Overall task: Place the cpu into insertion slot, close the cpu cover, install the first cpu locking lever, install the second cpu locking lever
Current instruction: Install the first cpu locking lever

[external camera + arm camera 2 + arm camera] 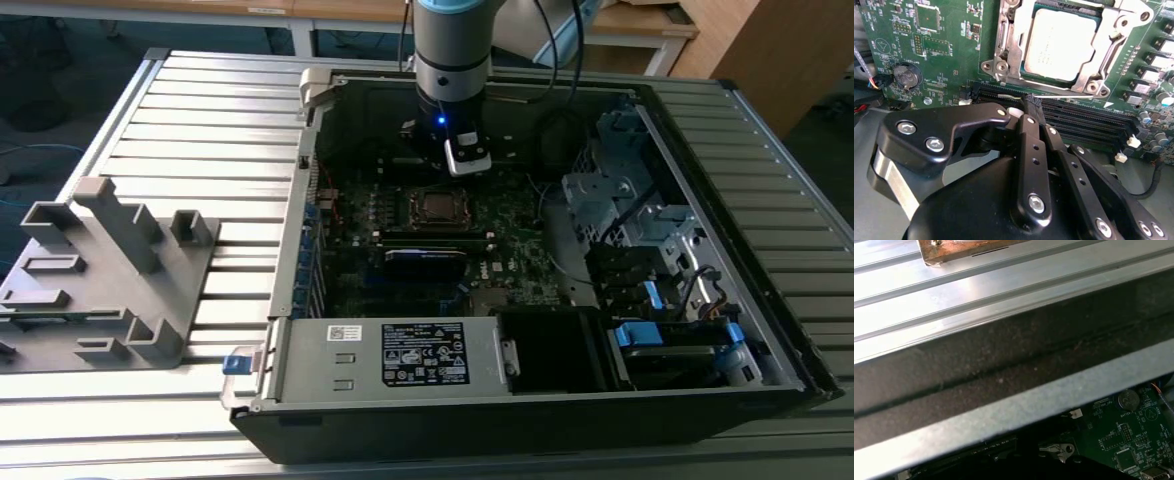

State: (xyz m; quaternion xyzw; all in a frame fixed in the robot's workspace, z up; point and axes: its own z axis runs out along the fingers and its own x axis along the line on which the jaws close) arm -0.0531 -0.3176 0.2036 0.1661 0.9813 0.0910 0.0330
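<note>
In the exterior view my arm (451, 60) reaches down into the open computer case (534, 425) on the slatted counter (200, 120), and its tip hangs just beside the chip (437, 207), on the side away from the labelled grey box (400, 355). In the second wrist view my fingers (1027, 145) are pressed together with nothing between them, their tips over the long black memory sockets (1084, 120) and near the chip but not touching it. The chip lies flat in the slot (1068, 7), and the cover (1114, 37) looks folded down around it, so I judge the lever work to be the step in hand. A thin metal bar (1002, 60) runs along the cover's edge. I take it for a locking lever, but I cannot tell whether it is hooked. To do this well I should push only on the bar's free end with the closed tips, stay clear of the chip's top, and keep the travel low and slow. In the first wrist view I see the case wall (1019, 405), counter slats and a corner of the green board (1134, 440) with its coin battery (1128, 400).
</note>
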